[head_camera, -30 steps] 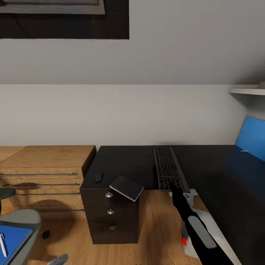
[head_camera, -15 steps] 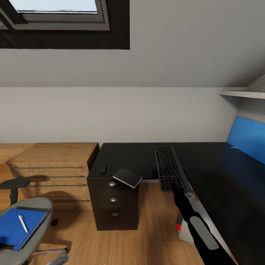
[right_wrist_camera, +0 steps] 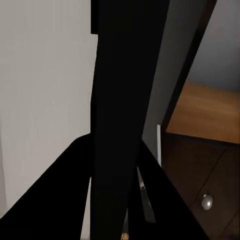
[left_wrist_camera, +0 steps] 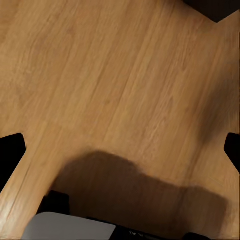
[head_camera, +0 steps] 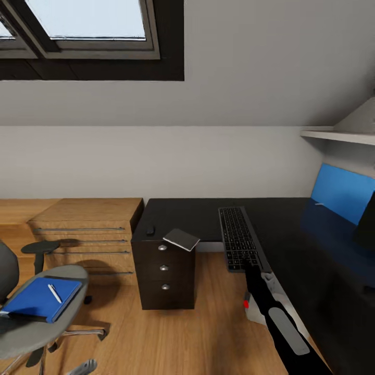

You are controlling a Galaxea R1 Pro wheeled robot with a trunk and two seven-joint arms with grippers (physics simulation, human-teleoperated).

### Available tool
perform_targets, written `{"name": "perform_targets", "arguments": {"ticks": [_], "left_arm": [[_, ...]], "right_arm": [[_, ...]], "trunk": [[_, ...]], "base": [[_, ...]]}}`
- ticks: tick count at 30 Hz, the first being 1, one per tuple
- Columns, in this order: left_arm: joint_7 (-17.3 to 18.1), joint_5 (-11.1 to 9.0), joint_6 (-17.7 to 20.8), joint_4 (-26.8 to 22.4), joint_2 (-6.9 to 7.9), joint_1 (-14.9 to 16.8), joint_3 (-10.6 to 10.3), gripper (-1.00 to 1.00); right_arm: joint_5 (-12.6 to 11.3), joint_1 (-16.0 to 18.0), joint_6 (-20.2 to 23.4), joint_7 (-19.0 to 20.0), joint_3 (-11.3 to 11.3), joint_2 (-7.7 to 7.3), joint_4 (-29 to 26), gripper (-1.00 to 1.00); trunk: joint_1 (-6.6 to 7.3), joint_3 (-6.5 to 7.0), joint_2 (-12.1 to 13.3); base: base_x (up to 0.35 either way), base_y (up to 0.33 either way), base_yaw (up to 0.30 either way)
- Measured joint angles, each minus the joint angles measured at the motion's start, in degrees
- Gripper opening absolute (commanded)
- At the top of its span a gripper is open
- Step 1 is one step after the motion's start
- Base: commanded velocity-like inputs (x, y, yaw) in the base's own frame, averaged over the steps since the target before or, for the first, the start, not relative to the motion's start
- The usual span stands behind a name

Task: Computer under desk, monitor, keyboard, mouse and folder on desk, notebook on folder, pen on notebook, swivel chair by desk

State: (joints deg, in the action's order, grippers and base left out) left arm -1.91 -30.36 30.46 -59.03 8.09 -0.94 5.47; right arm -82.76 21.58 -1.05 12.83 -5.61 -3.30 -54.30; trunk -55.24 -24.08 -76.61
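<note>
Bedroom, black counter (head_camera: 208, 219): right tool (head_camera: 249, 269) at the slim grey keyboard (head_camera: 237, 237).
Carry it along while backing away (grip state: held).

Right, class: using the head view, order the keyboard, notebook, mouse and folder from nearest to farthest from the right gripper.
1. keyboard: its near end sits at the right gripper.
2. notebook: left, overhanging the desk edge.
3. mouse: a bit further left, on the desk.
4. folder: far left, on the chair.
</note>
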Motion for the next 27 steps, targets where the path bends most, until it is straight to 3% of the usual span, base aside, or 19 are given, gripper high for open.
{"name": "perform_targets", "arguments": {"ticks": [27], "left_arm": [[0.0, -0.2, 0.0, 0.0, 0.00, 0.0, -0.2, 1.00]], "right_arm": [[-0.4, -0.1, 0.4, -1.2, 0.1, -0.53, -0.9, -1.00]], "trunk": [[5.93, 4.85, 10.8]], "base": [[-0.344, 0.000, 0.000]]}}
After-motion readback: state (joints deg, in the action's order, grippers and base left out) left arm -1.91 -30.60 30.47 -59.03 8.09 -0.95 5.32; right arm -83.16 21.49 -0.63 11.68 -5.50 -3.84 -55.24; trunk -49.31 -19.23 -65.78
